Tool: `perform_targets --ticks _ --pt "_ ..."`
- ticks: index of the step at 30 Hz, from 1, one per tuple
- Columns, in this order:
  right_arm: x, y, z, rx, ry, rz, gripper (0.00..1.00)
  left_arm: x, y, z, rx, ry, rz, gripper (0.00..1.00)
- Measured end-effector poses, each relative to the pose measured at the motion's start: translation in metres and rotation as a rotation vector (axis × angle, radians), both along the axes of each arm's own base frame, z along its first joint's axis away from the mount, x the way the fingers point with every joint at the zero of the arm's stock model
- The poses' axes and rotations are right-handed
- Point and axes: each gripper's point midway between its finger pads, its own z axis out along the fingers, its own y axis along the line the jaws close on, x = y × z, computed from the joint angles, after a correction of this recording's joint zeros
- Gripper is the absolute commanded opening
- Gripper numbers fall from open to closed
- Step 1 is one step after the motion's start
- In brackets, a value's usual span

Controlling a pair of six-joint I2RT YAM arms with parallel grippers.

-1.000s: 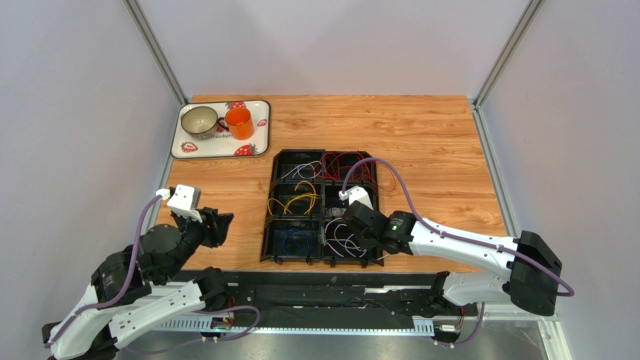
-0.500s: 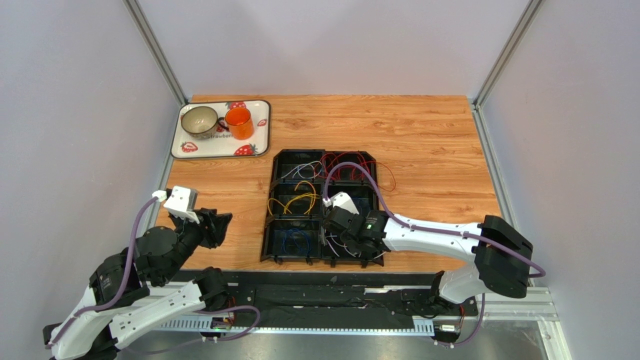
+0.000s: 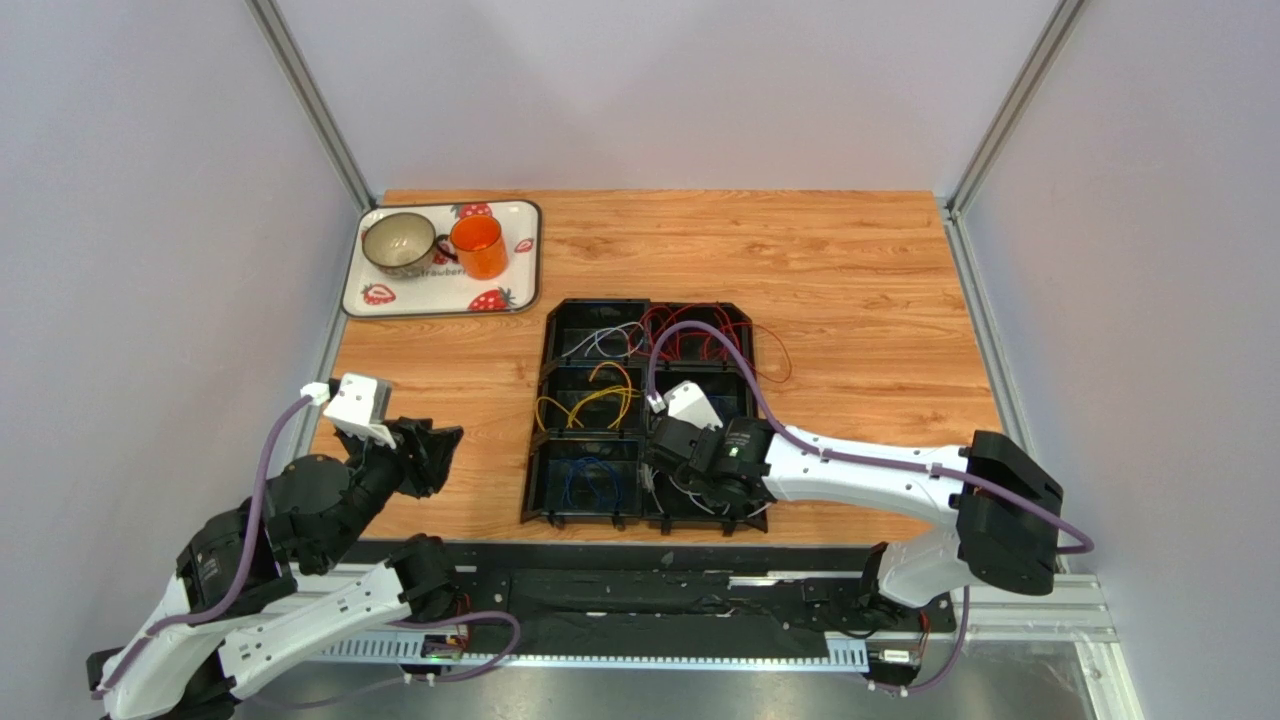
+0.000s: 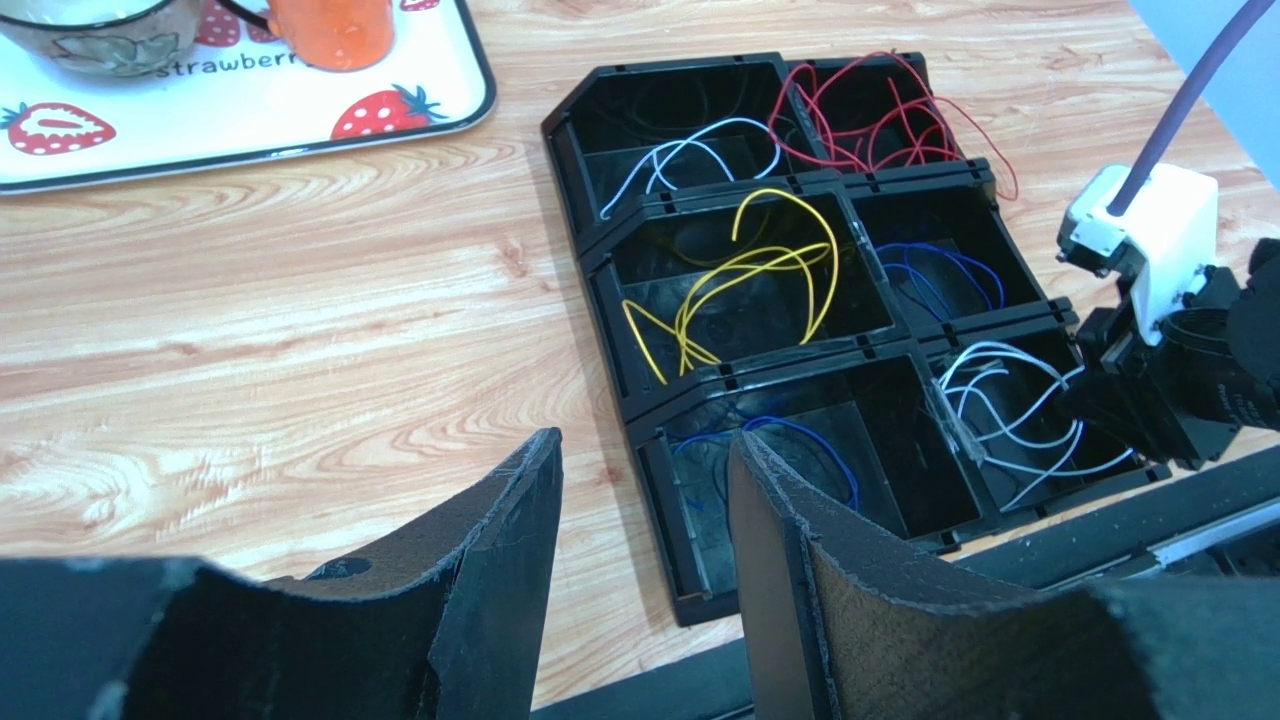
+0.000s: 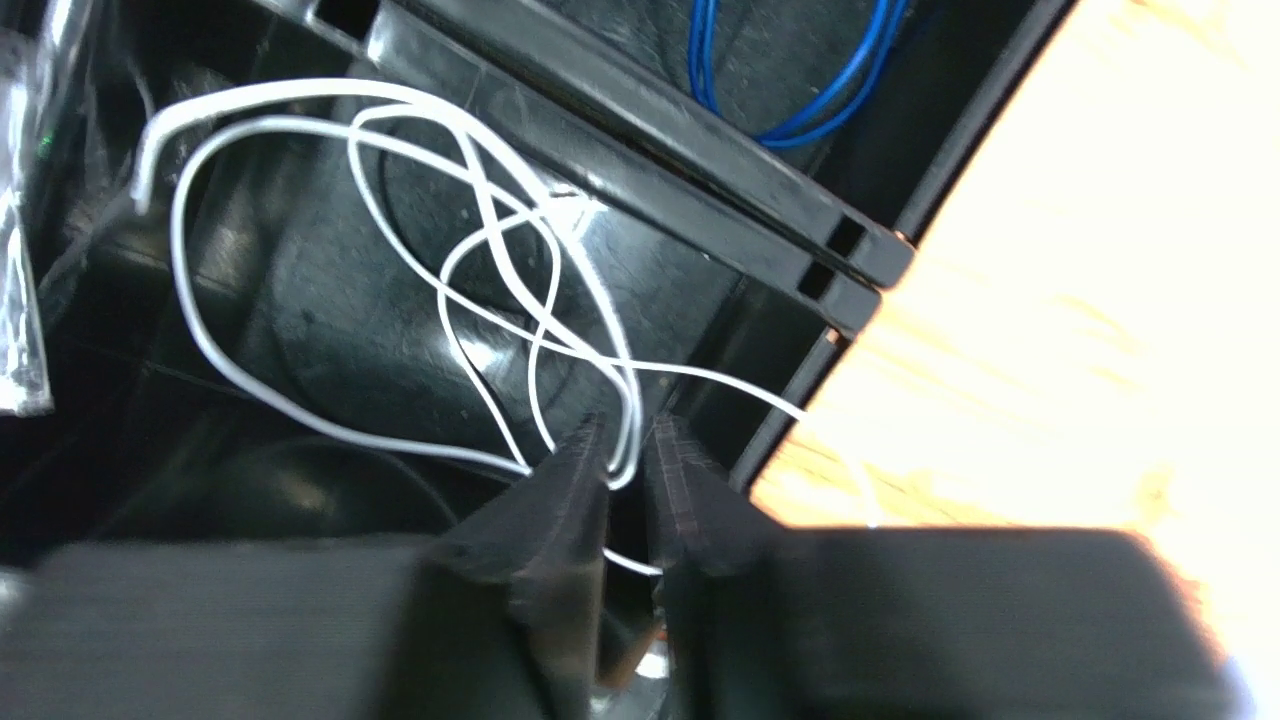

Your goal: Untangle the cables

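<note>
Cables sit sorted by colour in a black tray point(image 3: 537, 450) at the middle of the table's point(image 3: 872, 300) near edge. From above, the right claw point(image 3: 672, 452) reaches into the tray's near-right cell, down among the white cable point(image 3: 696, 491). The left claw point(image 3: 437, 450) hangs over the near-left corner, well apart from the tray, so the right arm is much the nearer.

Seen from the left wrist, the left claw point(image 4: 643, 450) is about half open and holds nothing. Beyond it lie yellow cable point(image 4: 736, 278), red cable point(image 4: 872, 113) and blue cable point(image 4: 781, 440), each in its own cell. The right claw point(image 4: 1109, 402) is at the edge of the white loops point(image 4: 999, 405).

At the right wrist, the right claw point(image 5: 628, 450) has its fingers point(image 5: 571, 480) almost together, with a bend of the white cable point(image 5: 376, 225) in the slit between them; it is not pinched. The rest of the loops fan out ahead of the fingertips, crossing one another, toward the divider with blue behind it. One strand trails off toward the tray wall on the table side. Lifting it once pinched would likely draw the bundle along that forward line, so the crossings ahead of the claw are what must come free.
</note>
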Motion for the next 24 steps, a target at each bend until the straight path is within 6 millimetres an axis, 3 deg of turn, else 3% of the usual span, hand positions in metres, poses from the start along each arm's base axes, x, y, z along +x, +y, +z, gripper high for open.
perform_targets --ticks 3,12,19,24 --pt "-0.001 -0.001 0.008 -0.019 -0.011 0.003 0.35 0.000 0.000 0.000 0.000 0.000 0.000 0.53" --pt "0.006 0.011 0.059 0.012 -0.102 -0.021 0.48 0.000 -0.001 0.001 -0.005 -0.002 -0.003 0.53" --pt "0.012 -0.023 0.085 0.050 -0.195 -0.223 0.57 0.000 -0.001 0.000 -0.002 0.000 -0.003 0.53" --pt "0.011 -0.054 0.072 0.109 -0.204 -0.436 0.57 0.000 -0.002 -0.001 0.000 0.001 -0.003 0.53"
